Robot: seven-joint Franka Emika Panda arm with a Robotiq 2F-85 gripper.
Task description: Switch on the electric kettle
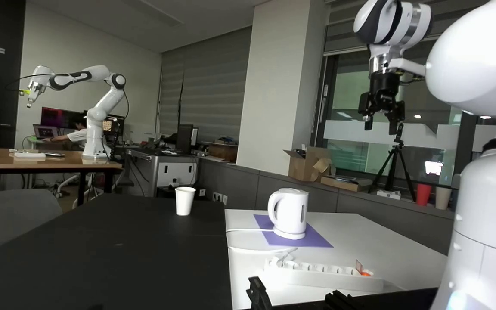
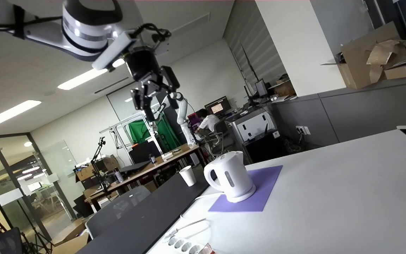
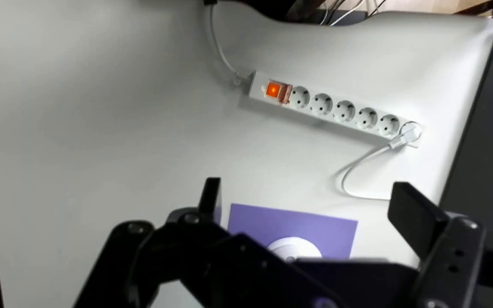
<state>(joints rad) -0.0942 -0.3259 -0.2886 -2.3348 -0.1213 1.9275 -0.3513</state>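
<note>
One electric kettle [image 1: 291,213]: saw it standing upright on a purple sheet [image 1: 314,240], flat on the white surface [image 1: 360,237]. Near the sheet, noticed a power strip [image 3: 334,110] with its switch [image 3: 273,90] lit orange and a plug [image 3: 408,136] seated at one end. Farther off, on the black surface [image 1: 123,249], spotted a white cup [image 1: 184,201], upright. Well above the kettle, found the end effector [image 1: 380,126] spread wide, holding nothing.

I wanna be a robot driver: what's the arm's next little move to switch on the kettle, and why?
Probably lower the pincer a little toward the electric kettle, because the open jaws hang much higher, touching nothing. The switch on the power strip glows orange, so likely needs no press.
</note>
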